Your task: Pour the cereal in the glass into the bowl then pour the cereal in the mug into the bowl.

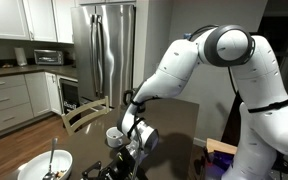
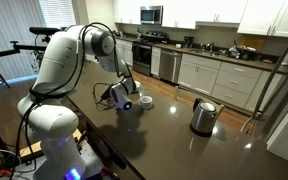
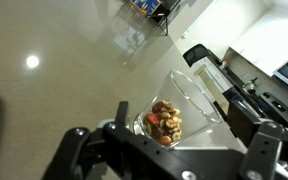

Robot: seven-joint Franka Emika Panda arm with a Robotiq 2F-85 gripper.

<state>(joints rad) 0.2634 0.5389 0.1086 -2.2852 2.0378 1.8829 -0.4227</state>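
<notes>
1. Nearest in an exterior view: white bowl (image 1: 26,163) with a spoon (image 1: 52,155), at the near left of the dark table (image 2: 184,150).
2. Just beyond: gripper (image 3: 174,150), jaws spread wide on either side of a glass (image 3: 189,95); contact unclear.
3. Inside the glass: cereal (image 3: 165,120), heaped low.
4. Just right of the gripper: mug (image 2: 144,101).
5. Farther right: steel kettle (image 2: 204,116).

Tabletop (image 2: 174,140) dark brown, pretty glossy. On it: kettle (image 2: 204,115) steel-grey w/ black handle; mug (image 2: 145,102) white; bowl (image 1: 26,165) white. Cereal (image 3: 165,121) mixed brown, reddish, tan speckle, in clear glass (image 3: 192,98). Claw (image 2: 124,98) black, arm (image 2: 59,70) white w/ black joints. Cabinets (image 2: 214,75) behind tabletop white.
</notes>
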